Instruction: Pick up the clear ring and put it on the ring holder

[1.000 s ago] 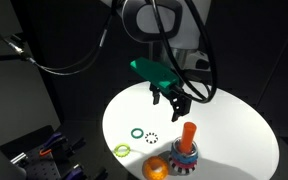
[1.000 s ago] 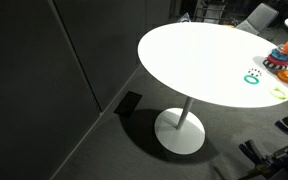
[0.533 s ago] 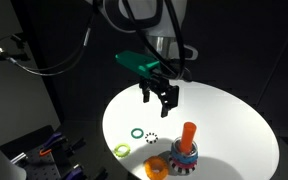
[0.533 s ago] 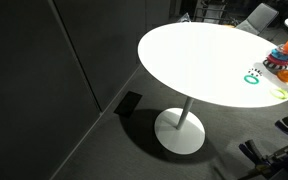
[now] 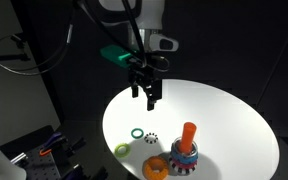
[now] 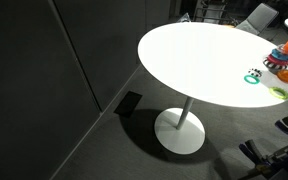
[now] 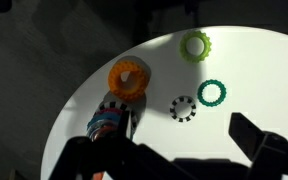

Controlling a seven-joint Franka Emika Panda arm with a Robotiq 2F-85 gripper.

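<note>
Round white table on a single pedestal, lit against a dark room; it also shows in the other exterior view. Franka arm comes in from 12 o'clock and hangs over the table's 10 o'clock sector. Gripper is well above the tabletop with its fingers spread apart and nothing between them; in the wrist view the two fingers enter at the bottom corners, widely separated. Ring holder, an upright orange peg on a blue-and-red layered round base, stands at about 6 o'clock on the table, well apart from the gripper. Wrist view, taking the ring holder as centre: thick orange ring lies at 1 o'clock, just beside the base; black-and-white dotted ring lies at 3 o'clock. Green toothed ring sits at 2 o'clock of the dotted ring, close beside it. Yellow-green ring lies at 11 o'clock of the green ring, apart from it. Clear ring: cannot be made out against the white top in any view.
</note>
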